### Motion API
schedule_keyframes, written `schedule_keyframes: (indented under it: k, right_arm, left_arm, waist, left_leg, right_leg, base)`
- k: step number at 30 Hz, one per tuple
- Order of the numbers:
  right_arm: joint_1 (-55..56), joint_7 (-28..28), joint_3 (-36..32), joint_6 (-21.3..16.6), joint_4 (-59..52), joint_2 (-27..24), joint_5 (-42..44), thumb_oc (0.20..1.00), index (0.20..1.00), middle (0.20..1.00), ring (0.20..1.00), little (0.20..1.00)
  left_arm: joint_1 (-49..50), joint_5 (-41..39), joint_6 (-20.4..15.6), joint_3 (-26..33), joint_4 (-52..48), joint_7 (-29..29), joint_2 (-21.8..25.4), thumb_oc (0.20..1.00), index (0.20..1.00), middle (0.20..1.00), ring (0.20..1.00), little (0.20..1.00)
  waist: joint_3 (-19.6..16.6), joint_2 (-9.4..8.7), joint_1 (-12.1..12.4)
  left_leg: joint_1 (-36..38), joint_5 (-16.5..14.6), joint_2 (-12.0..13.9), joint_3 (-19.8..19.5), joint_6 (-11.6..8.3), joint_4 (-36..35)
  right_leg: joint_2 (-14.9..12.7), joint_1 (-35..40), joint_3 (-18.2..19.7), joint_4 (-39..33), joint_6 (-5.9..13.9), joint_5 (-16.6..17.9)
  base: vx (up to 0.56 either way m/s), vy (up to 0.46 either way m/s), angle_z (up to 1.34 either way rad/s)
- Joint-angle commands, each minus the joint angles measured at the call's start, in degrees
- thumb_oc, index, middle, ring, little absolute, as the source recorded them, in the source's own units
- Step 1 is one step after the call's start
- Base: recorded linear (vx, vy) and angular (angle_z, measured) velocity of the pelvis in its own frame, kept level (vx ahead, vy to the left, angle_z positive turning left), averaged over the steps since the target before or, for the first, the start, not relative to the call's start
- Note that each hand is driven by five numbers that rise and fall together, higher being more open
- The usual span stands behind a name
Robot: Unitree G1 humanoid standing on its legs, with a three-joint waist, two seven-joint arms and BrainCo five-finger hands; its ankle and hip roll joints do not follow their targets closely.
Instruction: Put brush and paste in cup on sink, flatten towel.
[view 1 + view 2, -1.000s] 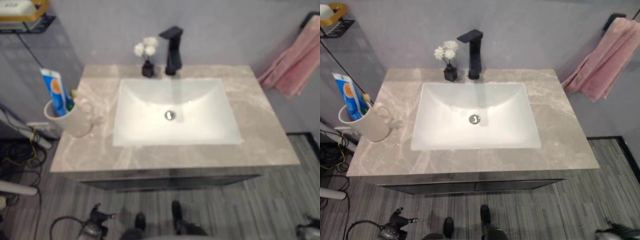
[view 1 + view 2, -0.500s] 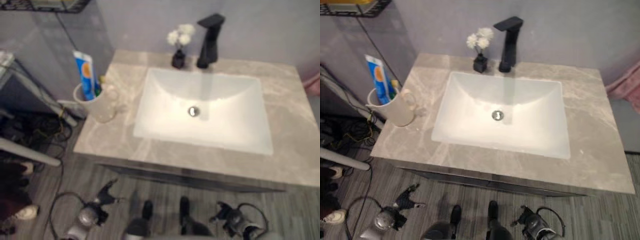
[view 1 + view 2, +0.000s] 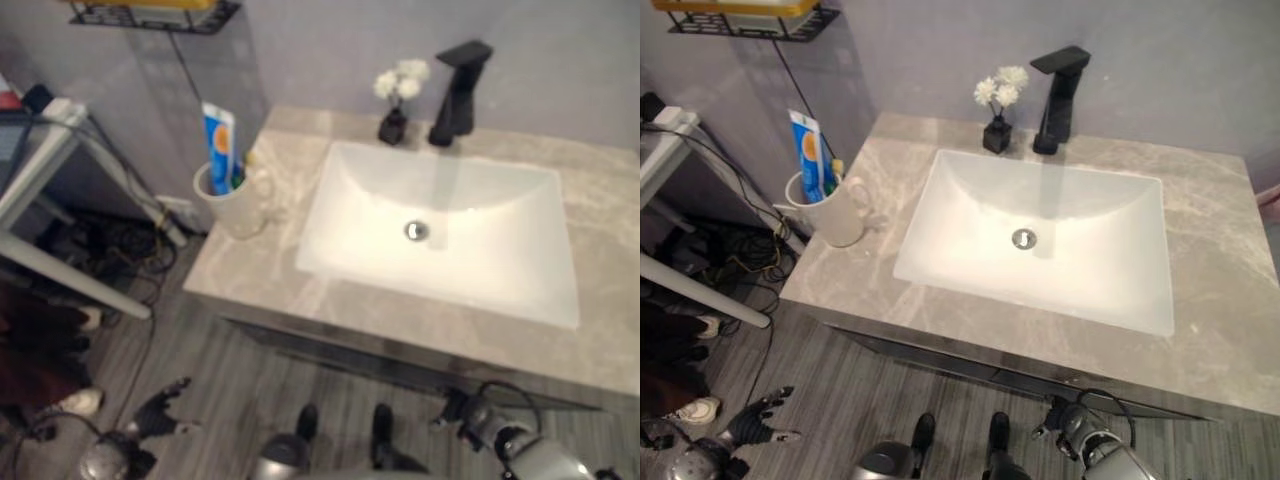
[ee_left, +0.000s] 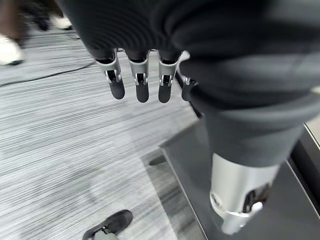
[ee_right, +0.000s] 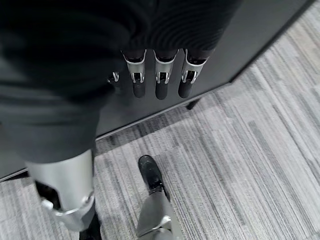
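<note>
A white cup (image 3: 830, 208) stands on the left end of the grey marble counter (image 3: 1230, 330), beside the white sink basin (image 3: 1040, 240). A blue and white toothpaste tube (image 3: 808, 150) and a green toothbrush (image 3: 836, 176) stand upright in the cup. A sliver of the pink towel (image 3: 1272, 195) shows at the right edge. My left hand (image 3: 755, 420) hangs low over the floor at the lower left, fingers (image 4: 142, 85) relaxed and holding nothing. In front of the dark cabinet my right hand (image 3: 1070, 425) hangs low too, with its fingers (image 5: 157, 80) straight and holding nothing.
A black faucet (image 3: 1058, 98) and a small black vase of white flowers (image 3: 997, 110) stand behind the basin. A wire shelf (image 3: 750, 18) hangs on the wall at the upper left. A white frame (image 3: 665, 150), cables and a person's shoe (image 3: 685, 410) lie left of the counter.
The whole picture has shifted: the camera has turned left, so the sink sits further right and the towel has nearly left the view. Cup, paste and brush stand as before.
</note>
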Motion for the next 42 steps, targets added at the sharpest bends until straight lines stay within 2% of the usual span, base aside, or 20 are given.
schedule_keyframes:
  k: [1, 7, 8, 11, 12, 13, 14, 16, 19, 22, 25, 30, 32, 37, 42]
  right_arm:
    - [-4.8, 0.5, 1.8, 0.5, 1.4, -1.2, 0.7, 1.000, 1.000, 1.000, 1.000, 1.000]
    - [-5.9, -1.5, -2.5, 0.9, 1.8, -1.5, 6.0, 1.000, 1.000, 1.000, 1.000, 1.000]
    - [-6.0, -2.3, -6.3, 1.3, 3.5, -1.3, 11.0, 1.000, 1.000, 1.000, 1.000, 1.000]
    - [-5.9, -4.2, -15.3, 0.5, 4.5, -1.1, 26.5, 1.000, 1.000, 1.000, 1.000, 1.000]
    - [-4.3, -3.4, -16.5, 0.7, 2.4, -2.1, 28.9, 1.000, 1.000, 1.000, 1.000, 1.000]
    - [-3.3, -2.0, -18.3, -1.2, 2.5, -3.7, 32.2, 1.000, 1.000, 1.000, 1.000, 1.000]
    - [-3.3, -1.9, -18.4, -1.3, 2.5, -3.7, 32.3, 1.000, 1.000, 1.000, 1.000, 1.000]
    - [2.9, -0.6, -17.7, -1.4, 0.9, -3.4, 28.4, 1.000, 1.000, 1.000, 1.000, 1.000]
    - [3.8, -0.4, -17.4, -1.7, 0.4, -2.8, 28.7, 1.000, 1.000, 1.000, 1.000, 1.000]
    - [3.4, -0.9, -17.9, -1.9, -0.1, -2.5, 30.5, 1.000, 1.000, 1.000, 1.000, 1.000]
    - [2.8, -1.8, -18.4, -2.3, -0.5, -2.9, 32.1, 1.000, 1.000, 1.000, 1.000, 1.000]
    - [2.9, -2.4, -19.1, -2.5, -0.6, -3.0, 33.1, 1.000, 1.000, 1.000, 1.000, 1.000]
    - [3.9, -2.8, -19.7, -2.5, -0.7, -3.0, 33.2, 1.000, 1.000, 1.000, 1.000, 1.000]
    - [5.2, -3.5, -22.0, -2.8, -1.1, -3.6, 35.5, 1.000, 1.000, 1.000, 1.000, 1.000]
    - [7.5, -2.9, -22.0, -2.8, -1.3, -2.5, 34.4, 1.000, 1.000, 1.000, 1.000, 1.000]
  left_arm:
    - [-0.9, -6.8, -0.3, 3.5, -1.8, -1.5, 4.8, 1.000, 1.000, 1.000, 1.000, 1.000]
    - [0.9, -13.8, -1.0, 7.0, -10.8, -4.1, 8.1, 1.000, 1.000, 1.000, 1.000, 1.000]
    - [3.2, -17.4, -0.7, 10.1, -17.0, -5.2, 10.9, 1.000, 1.000, 1.000, 1.000, 1.000]
    - [5.9, -24.2, -1.4, 15.8, -26.9, -6.2, 14.0, 1.000, 1.000, 1.000, 1.000, 1.000]
    - [4.9, -26.9, -2.1, 16.4, -27.8, -6.4, 14.0, 1.000, 1.000, 1.000, 1.000, 1.000]
    - [3.9, -30.5, -2.5, 18.1, -29.7, -7.6, 15.0, 1.000, 1.000, 1.000, 1.000, 1.000]
    - [4.0, -30.6, -2.4, 18.2, -29.8, -7.7, 15.0, 1.000, 1.000, 1.000, 1.000, 1.000]
    - [4.1, -39.2, -2.7, 27.0, -33.9, -7.8, 17.0, 1.000, 1.000, 1.000, 1.000, 1.000]
    - [3.0, -41.1, -3.7, 29.0, -35.3, -6.8, 17.6, 1.000, 1.000, 1.000, 1.000, 1.000]
    - [0.9, -43.1, -4.5, 29.2, -35.1, -5.7, 18.0, 1.000, 1.000, 1.000, 1.000, 1.000]
    - [-2.0, -42.3, -4.7, 25.8, -33.7, -5.0, 19.3, 1.000, 1.000, 1.000, 1.000, 1.000]
    - [-3.6, -42.8, -4.6, 23.9, -33.8, -5.9, 20.2, 1.000, 1.000, 1.000, 1.000, 1.000]
    - [-5.4, -44.2, -4.1, 21.4, -33.8, -6.8, 20.6, 1.000, 1.000, 1.000, 1.000, 1.000]
    - [-6.2, -46.6, -3.7, 19.6, -33.4, -7.8, 21.7, 1.000, 1.000, 1.000, 1.000, 1.000]
    - [-6.6, -47.7, -3.2, 18.9, -31.9, -8.4, 21.9, 1.000, 1.000, 1.000, 1.000, 1.000]
  waist:
    - [-0.8, -2.06, 1.4]
    - [-1.0, -1.78, 2.4]
    - [-1.2, -1.63, 2.6]
    - [-1.4, -1.56, 3.1]
    - [-1.3, -1.75, 2.6]
    - [-1.4, -1.91, 2.3]
    - [-1.3, -1.94, 2.3]
    - [-1.4, -2.31, 1.1]
    - [-1.5, -2.37, 0.7]
    - [-1.5, -2.33, 0.5]
    - [-1.2, -2.14, 0.0]
    - [-0.9, -1.95, -0.1]
    - [-0.7, -2.00, -1.0]
    - [0.0, -2.19, -2.0]
    - [0.6, -2.93, -2.7]
  left_leg:
    - [-0.7, -1.3, -1.0, -1.6, 1.49, 0.8]
    - [-1.4, -0.8, -1.2, -3.3, 1.26, 0.8]
    - [-1.6, -0.6, -1.2, -3.9, 1.22, 0.8]
    - [-1.7, -0.4, -1.3, -4.6, 1.10, 0.8]
    - [-1.7, -0.3, -1.2, -4.7, 0.94, 0.8]
    - [-1.8, -0.3, -1.3, -5.0, 0.90, 0.8]
    - [-1.8, -0.3, -1.3, -5.0, 0.90, 0.8]
    - [-2.0, -0.1, -1.2, -5.4, 0.66, 0.8]
    - [-2.2, 0.0, -1.1, -5.6, 0.56, 0.8]
    - [-2.4, 0.0, -1.1, -5.4, 0.46, 0.8]
    - [-2.4, -0.2, -1.1, -4.7, 0.63, 0.8]
    - [-2.4, -0.4, -1.3, -4.2, 0.81, 0.8]
    - [-2.4, -1.0, -1.8, -3.9, 1.42, 0.8]
    - [-2.3, -2.0, -3.0, -2.9, 2.57, 0.8]
    - [-2.2, -2.3, -3.8, -2.0, 3.33, 0.8]
  right_leg:
    - [-6.8, -2.2, -1.4, 1.3, 5.70, 1.9]
    - [-7.2, -1.6, -2.9, 1.1, 5.62, 1.7]
    - [-7.3, -1.5, -3.3, 1.1, 5.50, 1.6]
    - [-7.3, -1.1, -3.9, 1.1, 5.50, 1.4]
    - [-7.3, -1.1, -4.0, 1.1, 5.47, 1.3]
    - [-7.2, -1.2, -4.0, 1.1, 5.42, 1.3]
    - [-7.2, -1.2, -4.0, 1.1, 5.41, 1.3]
    - [-7.2, -1.5, -4.1, 1.3, 5.38, 1.2]
    - [-7.2, -1.6, -4.1, 1.2, 5.39, 1.2]
    - [-7.3, -1.9, -4.2, 1.1, 5.54, 1.3]
    - [-7.2, -2.7, -3.5, 1.8, 5.73, 1.4]
    - [-7.3, -3.1, -3.2, 2.4, 5.97, 1.4]
    - [-7.7, -3.7, -2.8, 3.0, 6.31, 1.6]
    - [-8.4, -4.8, -1.1, 3.2, 7.29, 2.7]
    - [-8.8, -5.4, 0.2, 2.5, 7.94, 3.9]
  base:
    - [0.00, -0.013, 0.30]
    - [0.01, -0.022, 0.26]
    - [0.03, -0.012, 0.04]
    - [0.01, -0.009, 0.12]
    - [0.00, -0.023, 0.22]
    - [0.00, -0.017, 0.13]
    - [0.00, -0.031, 0.08]
    - [0.01, -0.036, 0.02]
    - [0.01, -0.004, 0.04]
    - [0.00, -0.002, 0.01]
    - [0.00, 0.000, 0.00]
    - [-0.01, 0.037, -0.06]
    - [-0.03, 0.081, -0.01]
    - [-0.04, 0.087, -0.09]
    - [-0.04, 0.073, -0.17]
